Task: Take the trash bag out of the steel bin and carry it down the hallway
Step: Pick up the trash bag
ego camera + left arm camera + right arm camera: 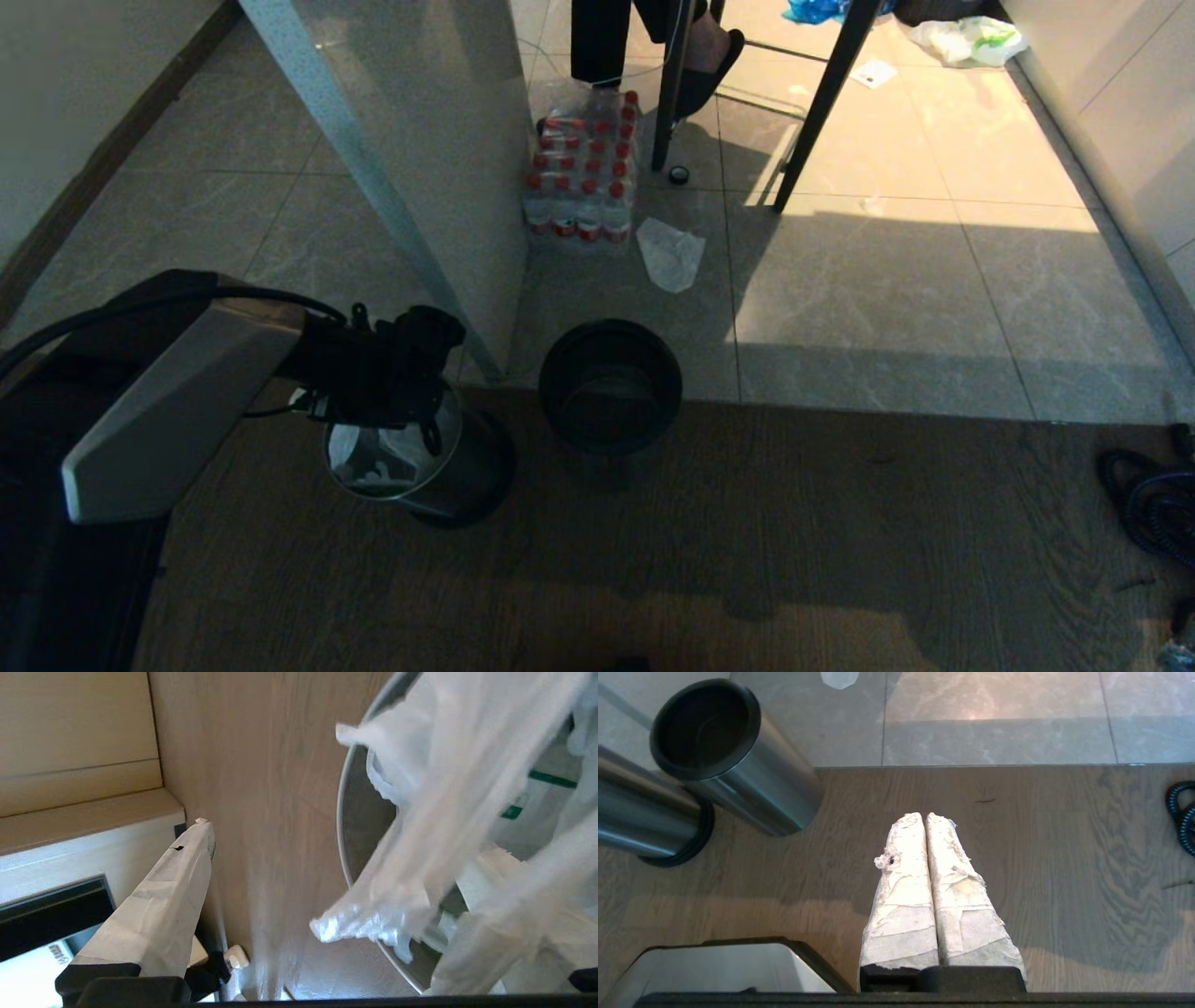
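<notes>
Jaws spread wide on left gripper (425,411), nothing held, hovering over steel bin (467,476). Trash bag (434,826) sits inside, loose handle strands running rim-to-centre, at 3 o'clock from the visible finger (177,877). Right gripper (926,835) clenched, parked well off; left is nearer.

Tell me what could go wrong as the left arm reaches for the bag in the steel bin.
The left pincer hangs open over the steel bin, and the trash bag is thin film with loose edges, so the fingers might pinch only a flap and tear it. Lifting could drag or tip the light bin. A second steel bin stands close beside it and might get knocked.
</notes>
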Robot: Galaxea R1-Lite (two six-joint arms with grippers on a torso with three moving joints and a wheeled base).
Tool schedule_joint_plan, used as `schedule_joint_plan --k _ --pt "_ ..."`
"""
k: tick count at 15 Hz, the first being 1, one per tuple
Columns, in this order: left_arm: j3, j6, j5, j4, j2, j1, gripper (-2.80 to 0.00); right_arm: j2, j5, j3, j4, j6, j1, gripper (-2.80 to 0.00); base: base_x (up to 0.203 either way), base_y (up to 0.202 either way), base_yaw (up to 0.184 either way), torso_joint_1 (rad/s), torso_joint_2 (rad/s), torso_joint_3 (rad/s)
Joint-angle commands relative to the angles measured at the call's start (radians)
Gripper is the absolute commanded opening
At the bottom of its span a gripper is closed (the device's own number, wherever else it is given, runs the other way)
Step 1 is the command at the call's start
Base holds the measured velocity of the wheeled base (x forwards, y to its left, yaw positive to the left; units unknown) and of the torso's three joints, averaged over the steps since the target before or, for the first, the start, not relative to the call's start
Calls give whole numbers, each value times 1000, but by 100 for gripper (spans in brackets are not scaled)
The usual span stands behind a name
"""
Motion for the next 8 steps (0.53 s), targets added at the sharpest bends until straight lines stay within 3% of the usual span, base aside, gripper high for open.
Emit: schedule_joint_plan --k 1,8 --pt "11 -4 16 2 -2 11 0 0 0 0 0 1 1 -280 0 0 0 0 0 0" --pt "30 0 21 -4 -1 67 0 0 0 0 0 1 1 -280 0 0 0 0 0 0"
